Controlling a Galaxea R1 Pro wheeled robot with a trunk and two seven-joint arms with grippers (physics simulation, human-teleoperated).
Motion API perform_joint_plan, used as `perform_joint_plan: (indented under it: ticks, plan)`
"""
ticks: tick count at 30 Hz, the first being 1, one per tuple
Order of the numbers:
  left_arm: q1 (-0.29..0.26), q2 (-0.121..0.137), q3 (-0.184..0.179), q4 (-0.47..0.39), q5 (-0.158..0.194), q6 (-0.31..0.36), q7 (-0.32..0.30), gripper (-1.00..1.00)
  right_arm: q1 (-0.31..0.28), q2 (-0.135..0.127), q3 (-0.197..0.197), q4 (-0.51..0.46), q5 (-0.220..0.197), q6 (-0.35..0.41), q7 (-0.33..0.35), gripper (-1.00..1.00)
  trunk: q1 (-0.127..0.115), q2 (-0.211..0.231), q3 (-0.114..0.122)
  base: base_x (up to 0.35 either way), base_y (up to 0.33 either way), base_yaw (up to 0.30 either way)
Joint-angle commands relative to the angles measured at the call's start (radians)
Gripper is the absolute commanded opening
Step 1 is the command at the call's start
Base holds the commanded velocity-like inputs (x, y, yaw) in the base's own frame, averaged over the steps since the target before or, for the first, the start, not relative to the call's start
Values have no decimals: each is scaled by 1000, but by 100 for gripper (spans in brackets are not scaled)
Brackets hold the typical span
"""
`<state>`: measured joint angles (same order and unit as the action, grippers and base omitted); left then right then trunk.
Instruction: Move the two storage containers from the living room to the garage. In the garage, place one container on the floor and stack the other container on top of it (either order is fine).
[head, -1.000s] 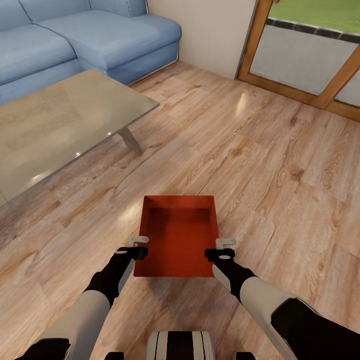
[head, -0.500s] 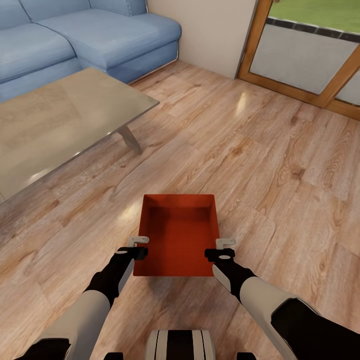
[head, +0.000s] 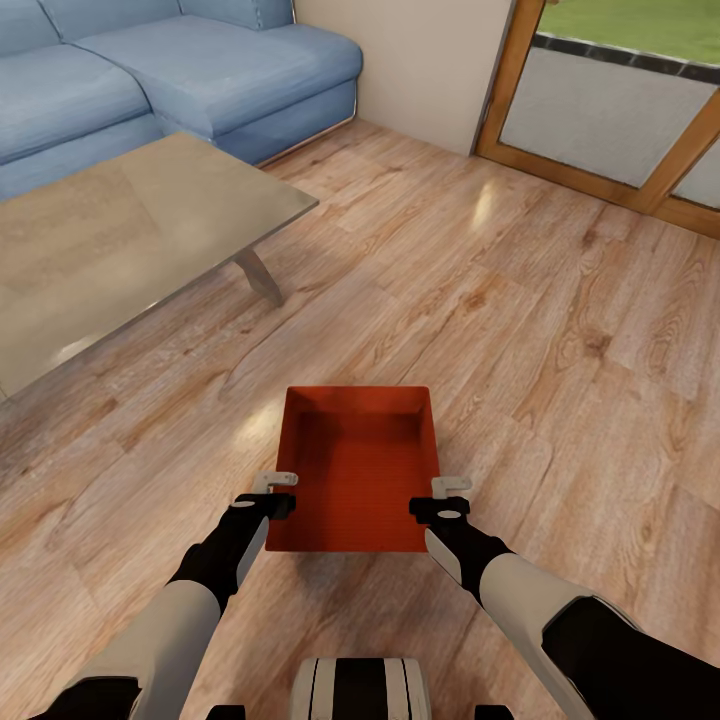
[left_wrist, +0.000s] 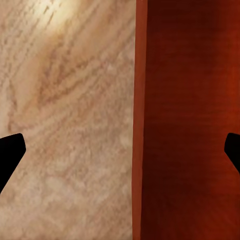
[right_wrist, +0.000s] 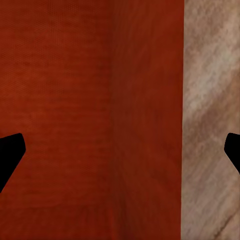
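One orange-red open-top storage container (head: 360, 470) sits low over the living room's light wood plank floor (head: 520, 330), straight ahead of me, and it is empty. My left gripper (head: 272, 492) is at the container's left wall near its near corner. In the left wrist view the container's wall (left_wrist: 140, 125) runs between the wide-apart fingers of my left gripper (left_wrist: 122, 150), which is open. My right gripper (head: 448, 495) is at the right wall. My right gripper (right_wrist: 122, 150) is open too, straddling the wall of the container (right_wrist: 75, 100) without touching it.
A low glass-topped coffee table (head: 130, 250) stands to the front left, with a blue corner sofa (head: 200, 70) behind it. Wood-framed glass doors (head: 610, 110) fill the back right. Open plank floor stretches ahead and to the right.
Both arms hold their place. The container's far edge has crept very slightly away from me.
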<state>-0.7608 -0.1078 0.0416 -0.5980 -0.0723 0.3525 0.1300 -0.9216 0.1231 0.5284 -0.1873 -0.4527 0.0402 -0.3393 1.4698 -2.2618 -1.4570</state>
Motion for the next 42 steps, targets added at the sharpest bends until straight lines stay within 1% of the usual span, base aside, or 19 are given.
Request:
perform_joint_plan:
  ticks: [1,8,18,25,42]
  plan:
    - [0,-1,4,-2,-7,6,-1,100,0,0,8,-1,-6,4,-6,100,0,0,-1,0,0,0]
    - [0,-3,4,-8,-7,18,-1,100,0,0,8,-1,-6,4,-6,100,0,0,-1,0,0,0]
    - [0,-3,5,-11,-7,19,-1,100,0,0,8,-1,-6,4,-6,100,0,0,-1,6,0,0]
    - [0,-3,4,-11,-6,18,-1,100,0,0,8,-1,-6,4,-6,100,0,0,-1,130,0,0]
    - [0,-6,4,-11,-6,18,-1,100,0,0,8,-1,-6,4,-6,100,0,0,-1,2,0,0]
